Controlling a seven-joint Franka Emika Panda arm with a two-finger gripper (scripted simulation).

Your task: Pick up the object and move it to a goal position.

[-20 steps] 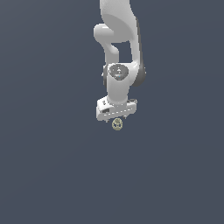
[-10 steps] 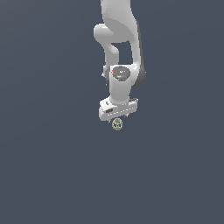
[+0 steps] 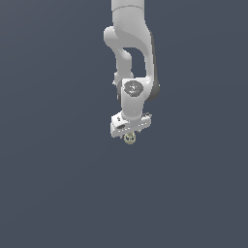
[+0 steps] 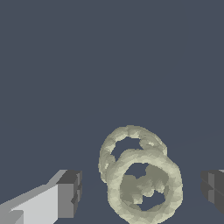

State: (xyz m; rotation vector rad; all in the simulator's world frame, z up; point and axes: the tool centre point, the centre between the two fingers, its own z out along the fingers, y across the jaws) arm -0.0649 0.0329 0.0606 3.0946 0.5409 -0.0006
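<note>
The object (image 4: 141,178) is a small olive-tan barrel with a bumpy lattice wall, and its ring-shaped end faces the wrist camera. It lies on the dark grey floor (image 4: 109,65). My gripper (image 4: 142,190) is open and straddles it. One dark finger pad (image 4: 72,192) and the other (image 4: 213,189) stand on either side of the object, with a gap to it on both sides. In the exterior view the object (image 3: 129,139) shows just beneath the white hand, where the gripper (image 3: 129,135) hangs from the downward-pointing arm.
A plain dark grey surface (image 3: 58,184) fills the view all around. The white arm (image 3: 131,43) rises toward the exterior view's upper edge. Nothing else shows.
The hand has come down a little toward the object and turned slightly. The object has stayed where it was.
</note>
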